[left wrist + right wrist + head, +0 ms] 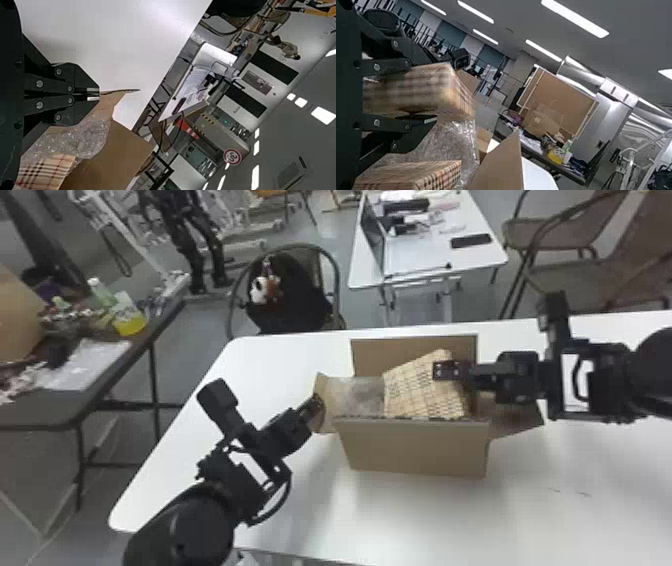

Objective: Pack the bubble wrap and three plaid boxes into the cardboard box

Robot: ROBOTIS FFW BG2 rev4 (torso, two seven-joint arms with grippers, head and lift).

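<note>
While head view gives me tilted plaid box (pixel 417 390) at mouth of cardboard box (pixel 412 447), right wrist view adds second plaid box (pixel 427 176) near bubble wrap (pixel 451 142). Right gripper (pixel 452 371), parted wide, holds first between fingers; left gripper (pixel 316 405), nearly closed, pinches flap (pixel 327 402).

Bright ceiling lights (pixel 575 18) glared white overhead, and the white table (pixel 575 520) threw back a pale sheen. Soft grey shadows lay beside the cardboard box (pixel 415 447). In the right wrist view, small glints flecked the bubble wrap (pixel 449 144), and the upper plaid box (pixel 411 91) was smeared.
</note>
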